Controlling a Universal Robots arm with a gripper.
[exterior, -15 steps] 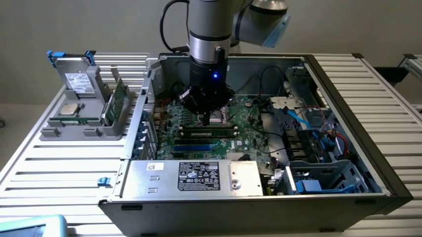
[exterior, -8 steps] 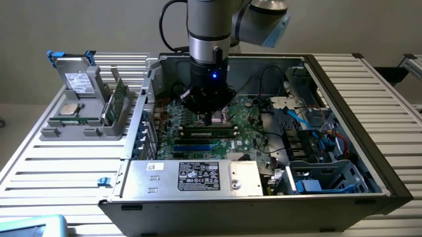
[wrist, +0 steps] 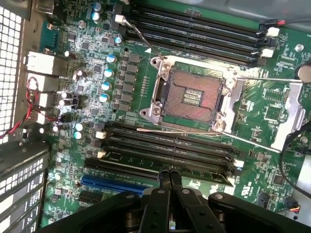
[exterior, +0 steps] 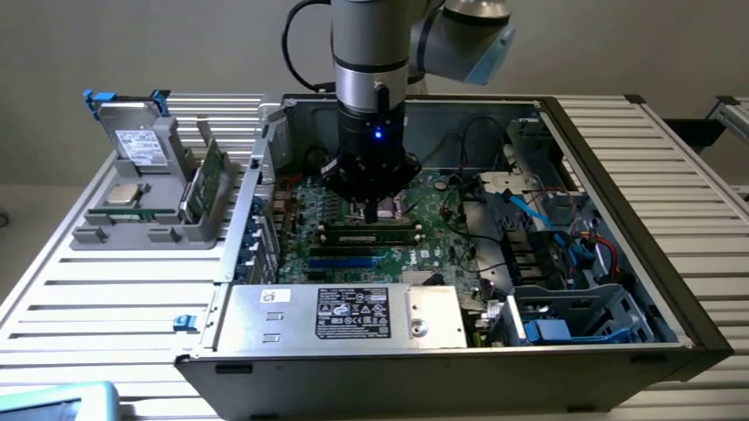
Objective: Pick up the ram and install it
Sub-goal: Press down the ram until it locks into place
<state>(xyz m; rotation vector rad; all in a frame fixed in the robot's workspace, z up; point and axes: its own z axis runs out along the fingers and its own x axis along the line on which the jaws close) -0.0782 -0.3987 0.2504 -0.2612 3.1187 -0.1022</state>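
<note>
Memory slots number four on the near side of the open CPU socket [wrist: 192,94] and about four more on its far side, seen from the wrist view. One ram stick [exterior: 370,233] lies seated in a slot on the motherboard [exterior: 439,197], its long axis running from the exterior view's left to its right, flat edge up, just below the gripper. In the wrist view the same ram [wrist: 167,164] stretches along its slot with the fingertips directly over its middle. A second green stick [exterior: 212,180] stands on edge in the grey holder [exterior: 140,230] outside the computer case [exterior: 609,175], beside one silver processor chip [exterior: 122,195] and one drive with a white label [exterior: 146,145].

One arm reaches straight down into the case, wrist vertical. Its gripper [wrist: 169,178] has the two fingers pressed together, tips closed with no gap and nothing between them, at the ram's upper edge.
</note>
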